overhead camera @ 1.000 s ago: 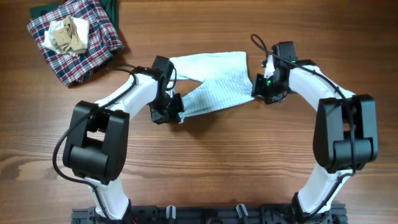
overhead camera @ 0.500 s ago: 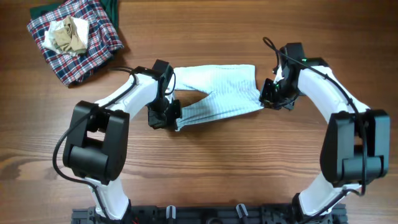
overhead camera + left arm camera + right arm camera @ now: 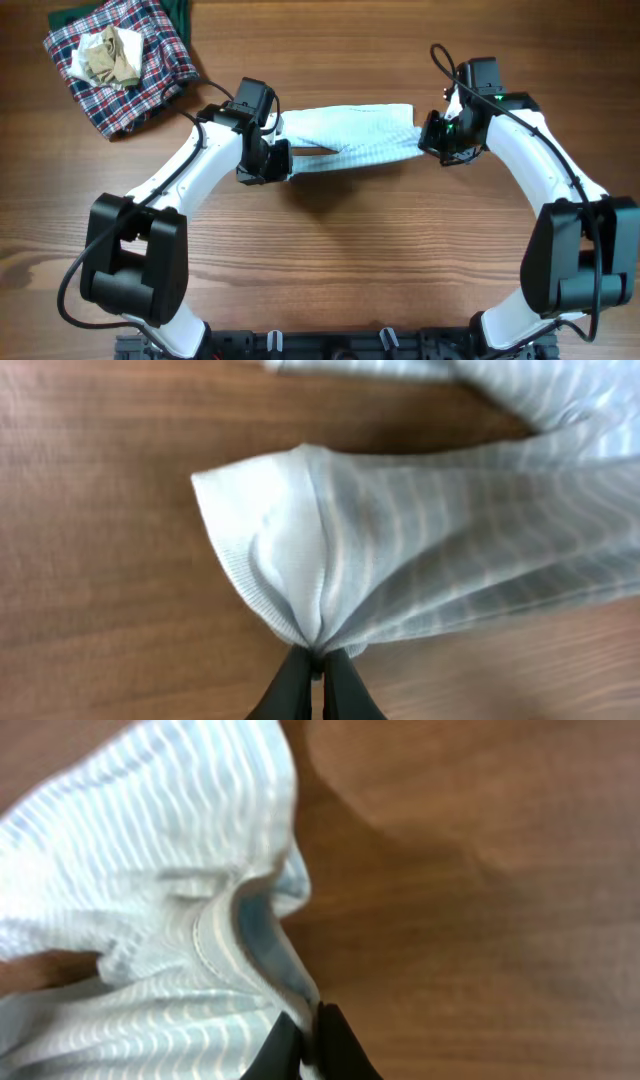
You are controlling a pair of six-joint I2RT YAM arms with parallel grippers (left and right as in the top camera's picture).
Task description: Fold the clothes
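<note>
Soft ribbed knit on the pale striped garment [image 3: 350, 140], thin and matt. Smooth brown wood-grain table [image 3: 350, 250], slight sheen. Woven plaid cloth [image 3: 130, 70] at 10 o'clock. Glossy white plastic arm shells [image 3: 190, 165].

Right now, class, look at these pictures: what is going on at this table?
Two robot arms are handling a pale striped cloth. The left gripper pinches one end and the right gripper pinches the other, so the cloth is stretched between them, seemingly just above the wooden table, judging by its shadow. It is bunched and twisted, not yet folded. A heap of other clothes, a plaid one among them, lies at the far left corner.
</note>
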